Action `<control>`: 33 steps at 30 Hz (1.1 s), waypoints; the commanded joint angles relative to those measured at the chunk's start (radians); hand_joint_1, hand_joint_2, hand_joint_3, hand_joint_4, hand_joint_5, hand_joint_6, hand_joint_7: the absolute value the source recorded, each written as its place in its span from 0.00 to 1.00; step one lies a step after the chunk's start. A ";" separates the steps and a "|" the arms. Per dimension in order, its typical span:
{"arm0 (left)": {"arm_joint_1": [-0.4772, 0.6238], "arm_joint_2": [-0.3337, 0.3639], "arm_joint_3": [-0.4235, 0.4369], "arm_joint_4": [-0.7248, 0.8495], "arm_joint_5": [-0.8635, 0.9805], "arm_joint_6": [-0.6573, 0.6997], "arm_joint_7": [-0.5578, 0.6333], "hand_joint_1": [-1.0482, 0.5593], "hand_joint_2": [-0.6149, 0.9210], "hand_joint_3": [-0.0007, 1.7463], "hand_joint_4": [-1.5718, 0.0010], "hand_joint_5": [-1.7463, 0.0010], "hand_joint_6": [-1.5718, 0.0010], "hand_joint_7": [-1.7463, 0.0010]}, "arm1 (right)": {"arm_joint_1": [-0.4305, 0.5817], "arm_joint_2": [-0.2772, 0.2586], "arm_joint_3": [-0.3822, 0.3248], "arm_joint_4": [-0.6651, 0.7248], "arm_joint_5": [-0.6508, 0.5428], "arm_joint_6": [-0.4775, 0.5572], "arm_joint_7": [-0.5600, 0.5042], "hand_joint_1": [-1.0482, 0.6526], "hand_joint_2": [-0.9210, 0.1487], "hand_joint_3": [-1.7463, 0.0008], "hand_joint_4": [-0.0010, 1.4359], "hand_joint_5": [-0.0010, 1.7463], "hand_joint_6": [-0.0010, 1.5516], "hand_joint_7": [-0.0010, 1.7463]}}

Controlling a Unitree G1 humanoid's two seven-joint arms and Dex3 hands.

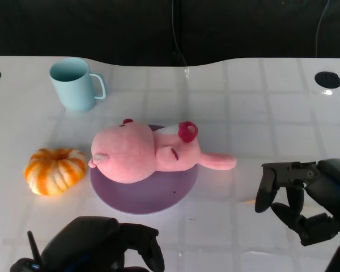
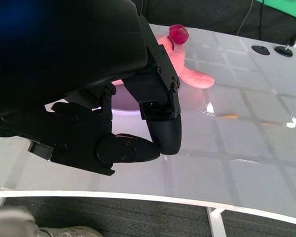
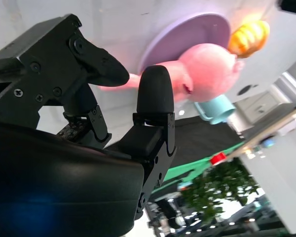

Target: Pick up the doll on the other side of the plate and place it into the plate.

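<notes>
Pink doll (image 1: 153, 152) lies on its side on the purple plate (image 1: 153, 195), centre of the head view, filling most of the plate's upper part; the round head end sits at the left, and one long limb pokes off the plate's right rim onto the white table (image 1: 260, 107). A dark pink ring-shaped bit sits on top of the doll near its right end. Bare purple plate surface shows below the doll toward the frame bottom. Right hand (image 1: 303, 195) is at lower right of the head view, well clear of the doll's limb, fingers shut and curled in, nothing in them; the right wrist view agrees, with two fingertips (image 3: 155, 91) close together and only air between them, doll and plate visible beyond. Left hand (image 1: 110, 249) is at the bottom edge, lower left centre, just below the plate's near rim, not touching it; the left wrist view shows its fingers (image 2: 163, 133) bent inward with thumb tip close to a fingertip, holding nothing, hovering over the table with the doll's limb in the upper background. Light blue mug (image 1: 75, 84) stands upright at upper left, handle to the right, well apart from the plate. Small orange pumpkin (image 1: 55, 170) sits left of the plate, just beside its rim, gap visible.
</notes>
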 commanded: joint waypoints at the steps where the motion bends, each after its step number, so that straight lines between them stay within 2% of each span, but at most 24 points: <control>1: -0.004 0.014 0.004 0.008 0.000 -0.010 -0.001 0.46 1.00 0.21 0.55 0.22 0.51 0.49 | 0.007 0.010 0.000 0.033 -0.007 0.024 -0.024 0.59 0.55 0.27 0.58 1.00 0.50 0.79; 9: -0.007 0.012 0.008 0.002 -0.001 -0.012 0.001 0.46 1.00 0.20 0.54 0.22 0.51 0.49 | -0.011 -0.002 0.017 0.065 -0.062 0.044 -0.027 0.58 0.52 0.32 0.60 1.00 0.49 0.79; 14: -0.005 0.015 0.017 0.005 -0.007 -0.010 0.000 0.46 1.00 0.20 0.54 0.21 0.51 0.49 | -0.026 -0.003 0.029 0.094 -0.071 0.033 -0.033 0.59 0.55 0.30 0.60 1.00 0.50 0.78; 23: 0.004 0.025 0.029 0.028 -0.010 -0.043 0.011 0.46 1.00 0.20 0.54 0.20 0.51 0.49 | -0.012 -0.012 0.050 0.048 -0.075 0.094 0.012 0.58 0.56 0.29 0.60 1.00 0.51 0.76; 28: -0.001 0.018 0.029 0.045 -0.002 -0.048 0.014 0.46 1.00 0.20 0.55 0.19 0.51 0.49 | -0.010 -0.016 0.050 0.042 -0.077 0.089 0.015 0.58 0.57 0.30 0.61 0.99 0.53 0.74; 33: -0.004 0.008 0.028 0.061 -0.001 -0.057 0.030 0.46 1.00 0.18 0.55 0.21 0.51 0.50 | -0.010 -0.021 0.047 0.042 -0.057 0.082 0.026 0.60 0.58 0.29 0.61 1.00 0.54 0.76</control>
